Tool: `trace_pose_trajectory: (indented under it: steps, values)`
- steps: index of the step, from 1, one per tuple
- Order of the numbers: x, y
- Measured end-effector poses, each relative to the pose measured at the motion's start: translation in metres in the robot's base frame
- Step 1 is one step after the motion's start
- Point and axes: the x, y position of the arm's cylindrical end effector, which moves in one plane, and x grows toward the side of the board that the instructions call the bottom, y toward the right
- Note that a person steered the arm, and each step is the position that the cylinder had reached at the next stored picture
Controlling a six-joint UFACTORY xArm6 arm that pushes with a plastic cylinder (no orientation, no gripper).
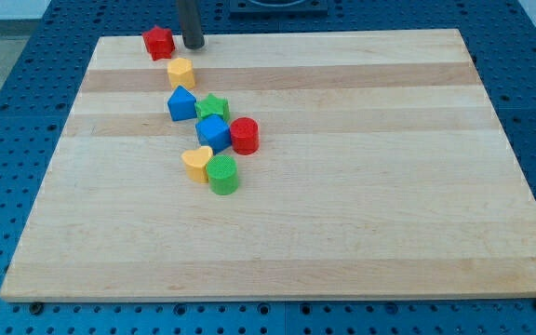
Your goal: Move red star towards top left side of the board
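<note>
The red star (158, 42) lies at the board's top edge, towards the view's left. My tip (194, 45) stands just to the star's right, a small gap apart from it. The rod rises out of the view's top. Below the star a yellow block (181, 71) lies alone.
A cluster lies below: a blue block (181, 103), a green star (213, 106), a blue cube (213, 132), a red cylinder (244, 136), a yellow heart-like block (196, 162) and a green cylinder (222, 174). The wooden board (361, 186) rests on a blue pegboard table.
</note>
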Motion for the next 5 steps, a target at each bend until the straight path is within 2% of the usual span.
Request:
trace_pose_trajectory:
  steps: [3,5]
  values:
    - [0.007,-0.047]
    - [0.016,-0.049]
